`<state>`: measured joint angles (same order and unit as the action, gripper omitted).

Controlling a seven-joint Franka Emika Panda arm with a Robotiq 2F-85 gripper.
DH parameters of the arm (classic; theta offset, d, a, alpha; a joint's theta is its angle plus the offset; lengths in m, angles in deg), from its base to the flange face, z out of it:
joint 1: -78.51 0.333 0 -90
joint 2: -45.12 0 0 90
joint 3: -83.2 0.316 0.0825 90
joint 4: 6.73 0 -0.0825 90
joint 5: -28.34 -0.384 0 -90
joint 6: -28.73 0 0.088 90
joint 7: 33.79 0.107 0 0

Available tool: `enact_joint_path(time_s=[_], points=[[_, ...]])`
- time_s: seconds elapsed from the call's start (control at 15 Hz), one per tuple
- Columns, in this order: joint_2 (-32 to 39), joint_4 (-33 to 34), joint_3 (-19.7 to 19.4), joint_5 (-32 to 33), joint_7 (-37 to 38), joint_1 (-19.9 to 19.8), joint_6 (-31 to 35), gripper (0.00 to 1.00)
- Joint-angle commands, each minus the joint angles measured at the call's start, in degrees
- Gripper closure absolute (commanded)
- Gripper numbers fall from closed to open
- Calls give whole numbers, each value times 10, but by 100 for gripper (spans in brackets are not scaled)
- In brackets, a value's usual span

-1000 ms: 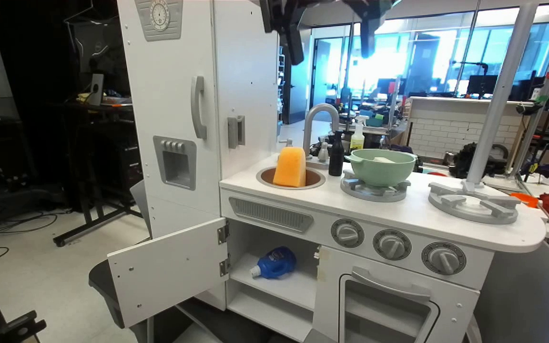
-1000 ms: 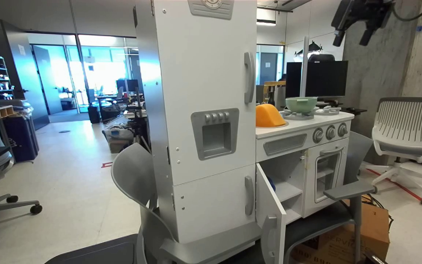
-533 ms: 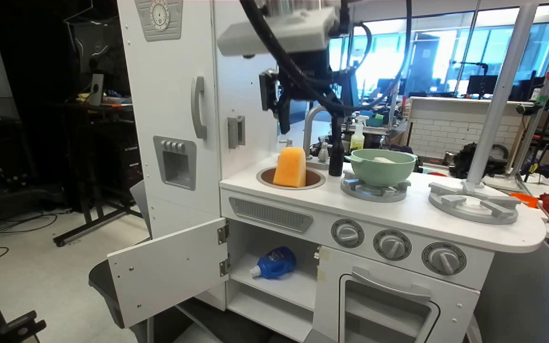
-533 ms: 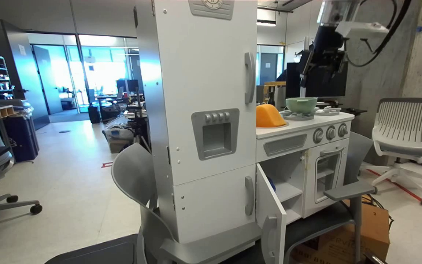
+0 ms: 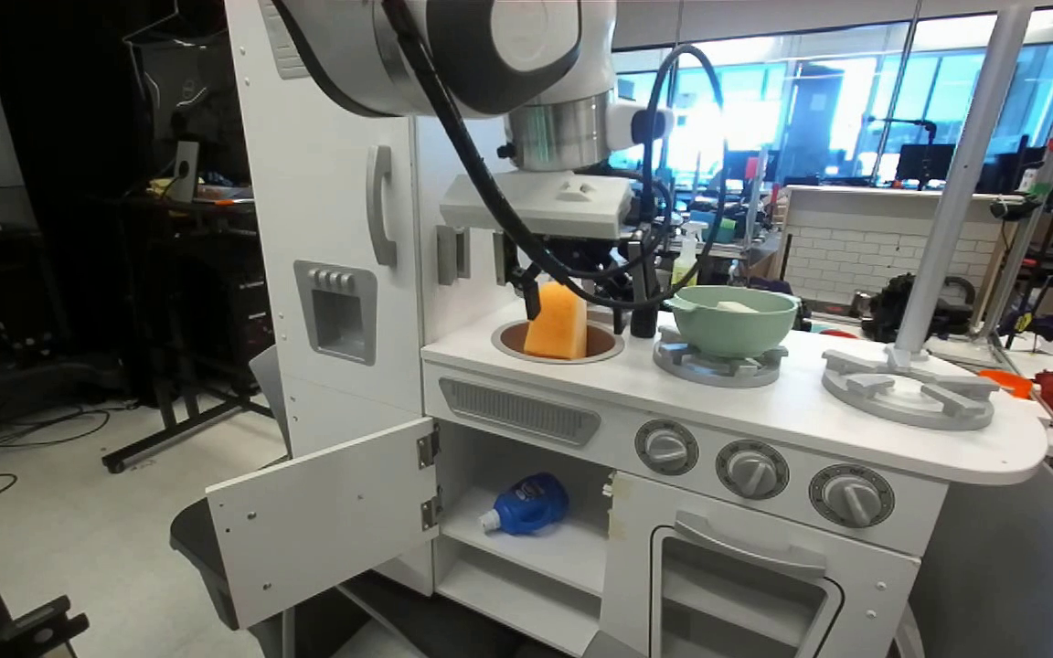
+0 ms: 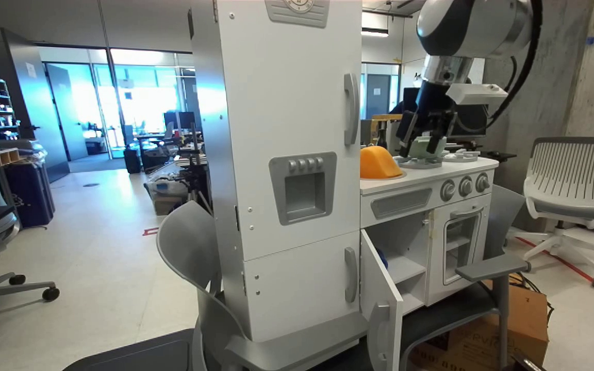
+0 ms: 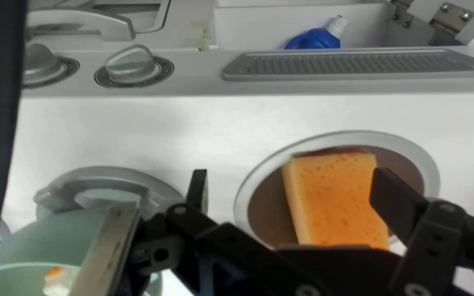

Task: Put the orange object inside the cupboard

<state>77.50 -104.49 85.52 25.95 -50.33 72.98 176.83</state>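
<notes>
The claw (image 7: 289, 185) is spread above the worktop (image 7: 159, 135). In the wrist view, the orange sponge (image 7: 340, 197) is framed between its fingertips (image 7: 393, 201), nearer one; whether it is touched cannot be told. The sponge is seated in the sink (image 7: 241, 201). Near it, a green bowl (image 5: 732, 329) is carried by a burner (image 5: 714, 376). Below, the cupboard (image 5: 572, 550) is seen with its door (image 5: 335, 521) swung open and a blue bottle (image 5: 531, 505) laid inside.

Orange object (image 7: 338, 199) partly behind pincer (image 7: 289, 181)
</notes>
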Motion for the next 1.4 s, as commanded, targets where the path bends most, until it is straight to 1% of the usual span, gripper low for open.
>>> enact_joint_path(time_s=[0.0,0.2,0.53,1.2,1.27,1.33], points=[[-15,5,32,-2,-36,-6,10,0],[0,19,40,0,-46,-4,13,0],[42,50,36,11,-52,-1,20,0],[131,148,39,18,-44,3,40,0],[139,156,40,17,-44,3,39,25],[145,163,40,18,-43,4,40,28]])
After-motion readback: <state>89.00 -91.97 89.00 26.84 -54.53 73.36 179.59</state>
